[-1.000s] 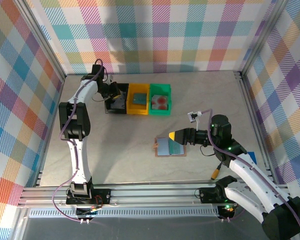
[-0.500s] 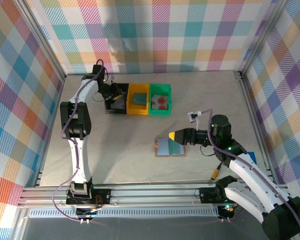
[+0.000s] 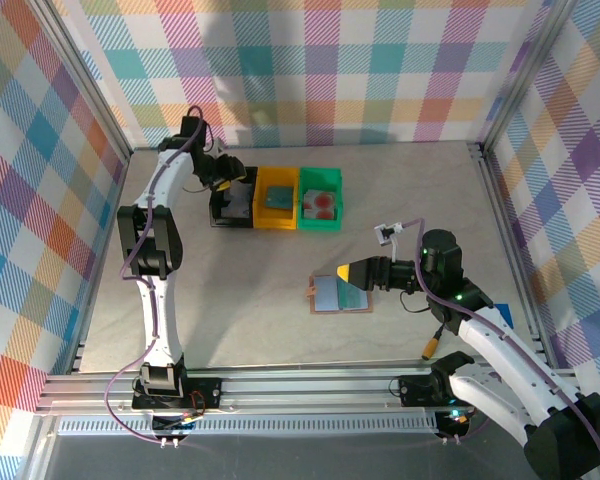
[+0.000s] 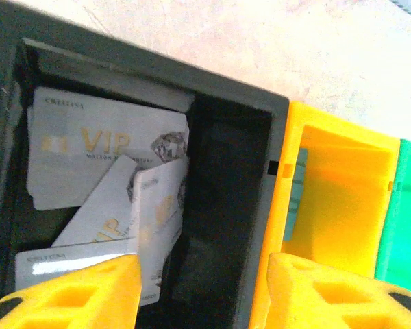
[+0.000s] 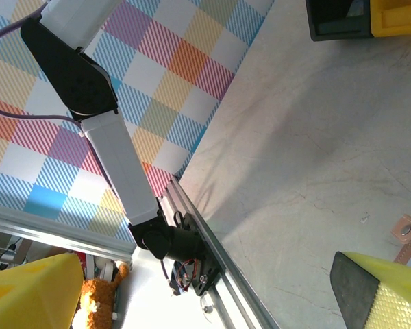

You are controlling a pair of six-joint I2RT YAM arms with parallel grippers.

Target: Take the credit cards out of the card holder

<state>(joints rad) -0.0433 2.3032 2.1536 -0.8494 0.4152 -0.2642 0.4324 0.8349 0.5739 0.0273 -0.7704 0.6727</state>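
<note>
Plaid walls ring the pale counter (image 3: 240,300), which carries three plastic bins in a row: one black bin (image 3: 232,207), one yellow bin (image 3: 276,198) and one green bin (image 3: 320,200). One reddish-brown bifold card holder (image 3: 328,293) lies open, its right side under the right pincer (image 3: 357,273).

From the left wrist, the left pincer (image 4: 204,284) gapes empty over four grey-white credit cards (image 4: 103,147) in the black bin. One teal-blue card (image 4: 296,192) leans in the yellow bin.

From the right wrist, the right pincer's fingers (image 5: 31,291) stand wide apart, holding nothing.
</note>
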